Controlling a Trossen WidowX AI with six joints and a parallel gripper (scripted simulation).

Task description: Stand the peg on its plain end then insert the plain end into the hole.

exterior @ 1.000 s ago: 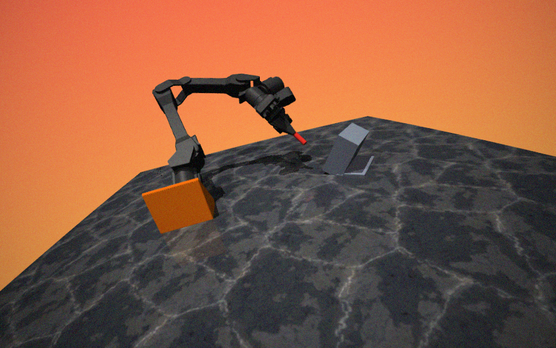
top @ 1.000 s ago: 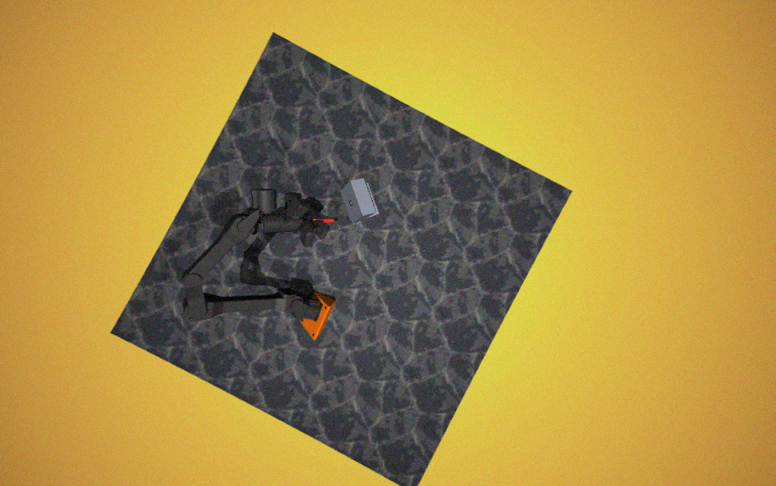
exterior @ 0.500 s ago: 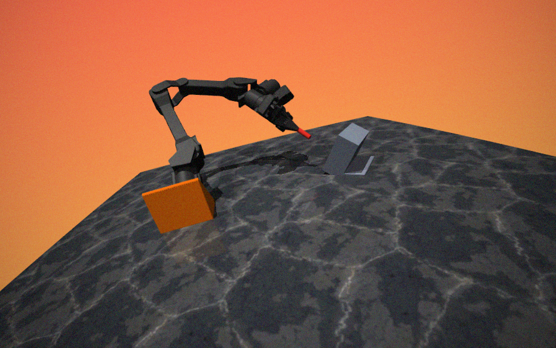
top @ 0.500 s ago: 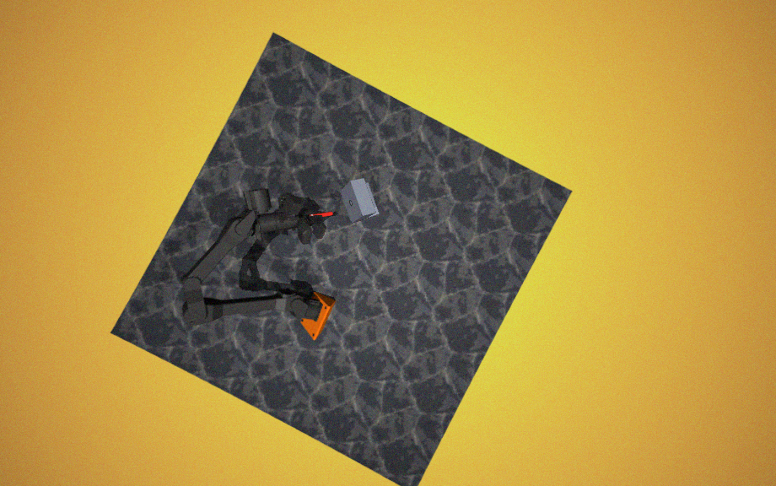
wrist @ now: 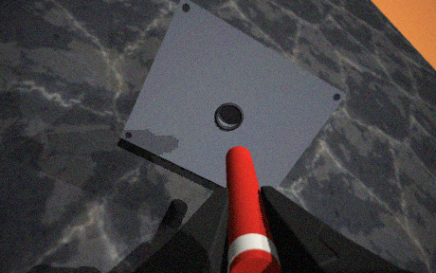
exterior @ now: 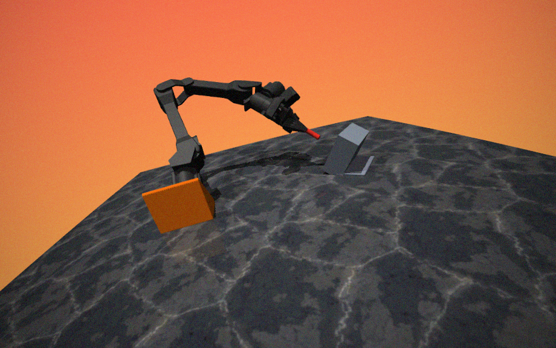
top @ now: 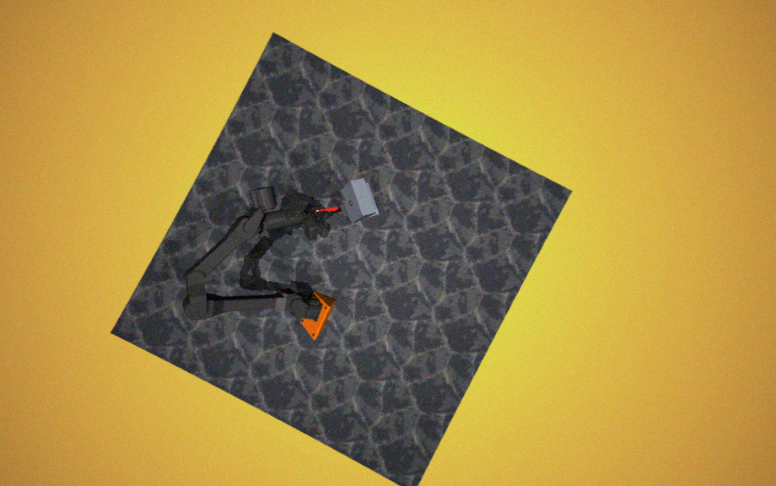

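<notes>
My gripper (exterior: 305, 130) (wrist: 244, 196) is shut on the red peg (top: 329, 209) (exterior: 313, 133) (wrist: 242, 177), above the table. The peg's white band (wrist: 251, 243) is at the near end in the wrist view, and its plain end points forward and down toward the panel. The grey sloped panel (top: 358, 197) (exterior: 342, 153) (wrist: 190, 71) stands just beyond the peg. Its round hole (top: 351, 202) (wrist: 228, 117) is a little above the peg's tip in the wrist view. In the exterior view there is a gap between the peg's tip and the panel.
An orange wedge-shaped block (top: 314, 329) (exterior: 180, 209) is near the arm's base side, partly under a dark arm part in the top view. The dark stone-patterned table (top: 401, 257) (exterior: 312, 262) carries the panel. Shadows of the arm fall on the table and the panel's lower left corner.
</notes>
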